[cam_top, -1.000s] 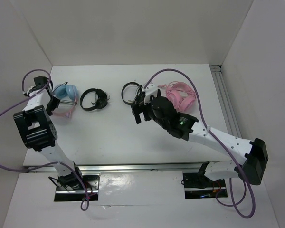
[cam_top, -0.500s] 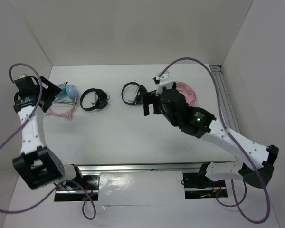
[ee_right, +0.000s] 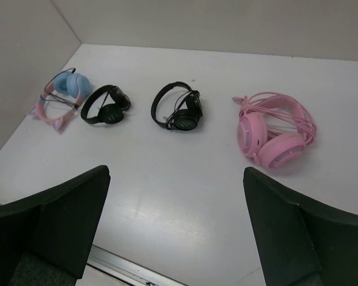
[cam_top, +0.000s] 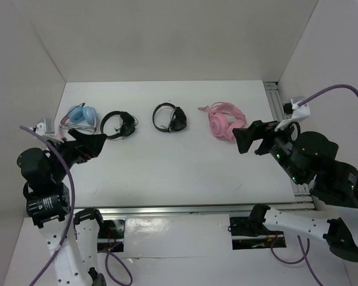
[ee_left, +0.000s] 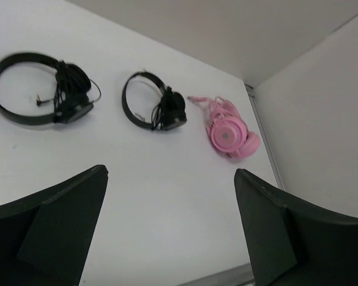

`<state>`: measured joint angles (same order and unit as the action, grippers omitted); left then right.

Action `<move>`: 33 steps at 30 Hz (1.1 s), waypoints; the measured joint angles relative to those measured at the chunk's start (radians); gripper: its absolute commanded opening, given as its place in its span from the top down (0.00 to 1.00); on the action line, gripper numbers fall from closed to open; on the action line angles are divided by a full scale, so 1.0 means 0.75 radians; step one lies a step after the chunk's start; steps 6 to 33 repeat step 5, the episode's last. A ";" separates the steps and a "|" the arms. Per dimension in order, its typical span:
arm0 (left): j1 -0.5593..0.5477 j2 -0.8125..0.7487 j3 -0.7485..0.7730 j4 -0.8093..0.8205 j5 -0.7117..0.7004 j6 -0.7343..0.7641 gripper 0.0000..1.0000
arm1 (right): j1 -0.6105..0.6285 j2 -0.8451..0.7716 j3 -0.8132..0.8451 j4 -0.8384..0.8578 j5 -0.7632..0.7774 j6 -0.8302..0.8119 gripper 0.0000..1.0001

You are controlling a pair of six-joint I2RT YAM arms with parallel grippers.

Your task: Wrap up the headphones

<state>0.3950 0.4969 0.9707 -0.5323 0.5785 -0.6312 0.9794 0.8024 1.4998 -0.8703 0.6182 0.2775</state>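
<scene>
The headphones (cam_top: 82,114), with light blue ear cups and a thin pink band, lie at the table's far left; they also show at the upper left of the right wrist view (ee_right: 65,86). They are out of the left wrist view. My left gripper (cam_top: 94,143) hangs open above the table's left side, nearer than the headphones and apart from them; its jaws (ee_left: 170,173) hold nothing. On the right side my right gripper (cam_top: 246,138) is raised and open, its jaws (ee_right: 176,171) wide and empty.
Two black headphones (cam_top: 119,124) (cam_top: 170,117) and all-pink headphones (cam_top: 222,121) lie in a row to the right of the blue pair. A metal rail (cam_top: 280,113) runs along the table's right edge, another (cam_top: 185,210) along the front. White walls enclose three sides.
Both arms have pulled back toward the near edge and risen. The left gripper left the blue headphones and opened. The right gripper swung from the middle of the row to the right.
</scene>
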 measured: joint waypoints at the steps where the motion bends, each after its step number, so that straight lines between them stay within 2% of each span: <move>1: -0.003 0.011 -0.012 0.001 0.032 0.003 0.00 | 0.000 -0.015 0.002 -0.018 0.001 0.004 0.00; 5: -0.016 0.105 -0.027 -0.064 0.064 0.042 0.00 | 0.000 -0.048 0.000 -0.080 0.019 0.017 0.00; 33: -0.016 0.105 -0.027 -0.064 0.064 0.042 0.00 | 0.000 -0.048 0.000 -0.080 0.019 0.017 0.00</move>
